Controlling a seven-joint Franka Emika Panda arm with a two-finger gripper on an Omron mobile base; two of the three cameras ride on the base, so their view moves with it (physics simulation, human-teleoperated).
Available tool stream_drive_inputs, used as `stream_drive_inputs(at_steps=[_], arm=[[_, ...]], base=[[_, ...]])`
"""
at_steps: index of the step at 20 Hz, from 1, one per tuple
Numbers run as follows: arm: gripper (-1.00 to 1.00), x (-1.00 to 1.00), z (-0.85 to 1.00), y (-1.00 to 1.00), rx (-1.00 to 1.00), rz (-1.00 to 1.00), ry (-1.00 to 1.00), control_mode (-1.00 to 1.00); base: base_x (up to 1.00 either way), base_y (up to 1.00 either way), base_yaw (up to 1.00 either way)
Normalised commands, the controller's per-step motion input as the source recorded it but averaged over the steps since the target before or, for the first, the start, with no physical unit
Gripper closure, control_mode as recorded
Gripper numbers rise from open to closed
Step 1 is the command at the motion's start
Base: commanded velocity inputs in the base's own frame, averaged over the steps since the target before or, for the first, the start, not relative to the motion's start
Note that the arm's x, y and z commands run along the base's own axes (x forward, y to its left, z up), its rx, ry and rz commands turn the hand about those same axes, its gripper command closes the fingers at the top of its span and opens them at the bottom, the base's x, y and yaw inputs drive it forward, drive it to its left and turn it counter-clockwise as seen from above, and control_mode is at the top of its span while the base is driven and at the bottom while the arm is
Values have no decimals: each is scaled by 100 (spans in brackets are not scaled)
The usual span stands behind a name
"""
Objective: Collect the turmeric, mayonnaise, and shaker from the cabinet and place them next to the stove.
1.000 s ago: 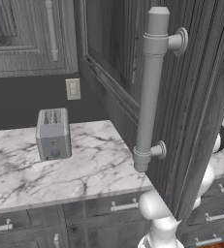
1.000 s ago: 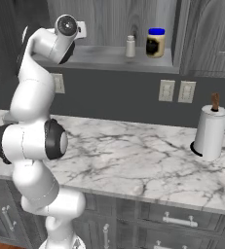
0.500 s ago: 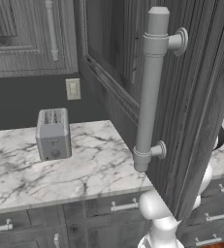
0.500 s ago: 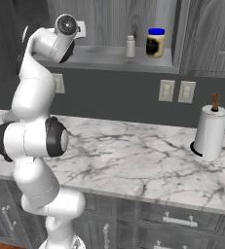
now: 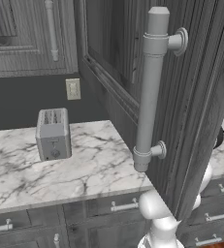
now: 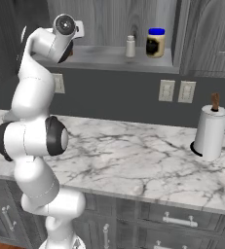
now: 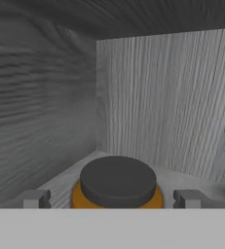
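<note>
Grey wood-grain cabinet [image 7: 148, 97] walls close round the turmeric [image 7: 118, 187], which stands upright on the shelf, straight ahead and centred between the released claw's [image 7: 112, 198] spread tips.

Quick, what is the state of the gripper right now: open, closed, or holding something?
Gripper: open, holding nothing; its fingertips stand on either side of the turmeric jar inside the cabinet, not closed on it.
</note>
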Motion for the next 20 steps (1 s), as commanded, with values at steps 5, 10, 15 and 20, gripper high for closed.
stream_drive_inputs(at_steps=[5,10,15,20], arm=[[-100,1,0,0,0,0,0,-100],[-100,1,0,0,0,0,0,-100],[-100,7,0,0,0,0,0,-100],[-100,16,0,0,0,0,2,-100]], base=[[0,0,0],[0,0,0],[0,0,0],[0,0,0]])
